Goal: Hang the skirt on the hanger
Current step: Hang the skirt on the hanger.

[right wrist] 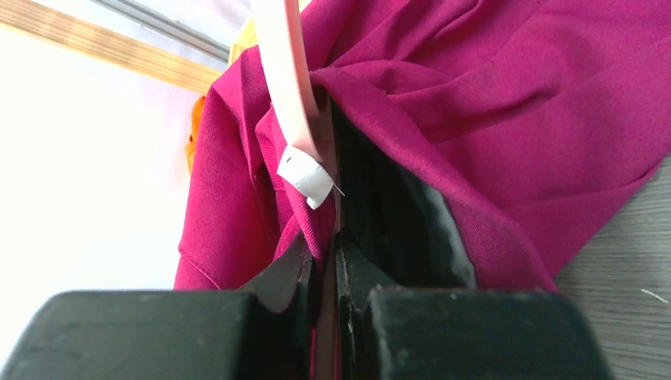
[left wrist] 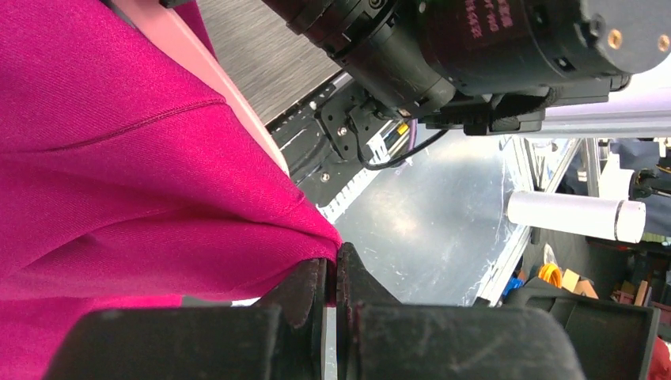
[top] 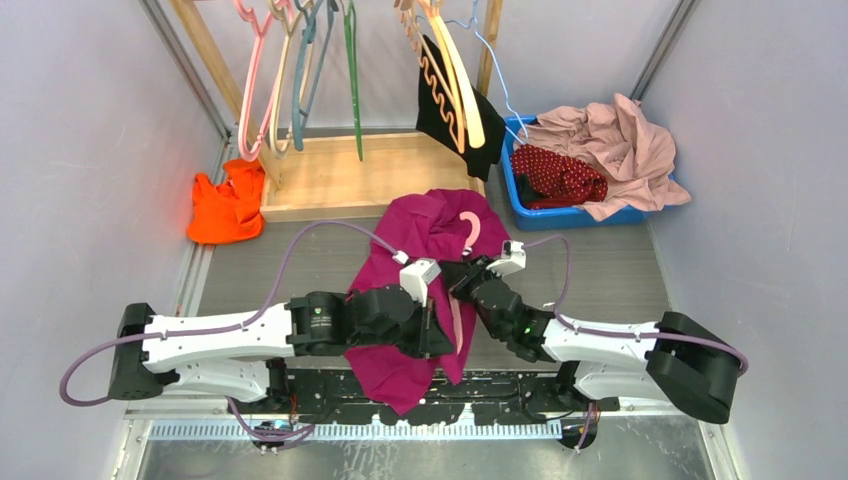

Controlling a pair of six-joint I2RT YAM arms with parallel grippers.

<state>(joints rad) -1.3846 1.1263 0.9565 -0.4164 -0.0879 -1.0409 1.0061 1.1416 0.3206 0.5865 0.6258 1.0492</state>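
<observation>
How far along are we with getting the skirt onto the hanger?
Done: the pink hanger is partly inside the magenta skirt. In hand: the left end effector and right end effector are both shut on that plain magenta garment with the pink hanger tucked into it. Left: probably finishing getting the magenta skirt onto that hanger, then hanging it up.

Left and right jaws clamped

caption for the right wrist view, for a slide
right gripper pinching the magenta garment right beside the pink hanger, white tag showing
</observation>
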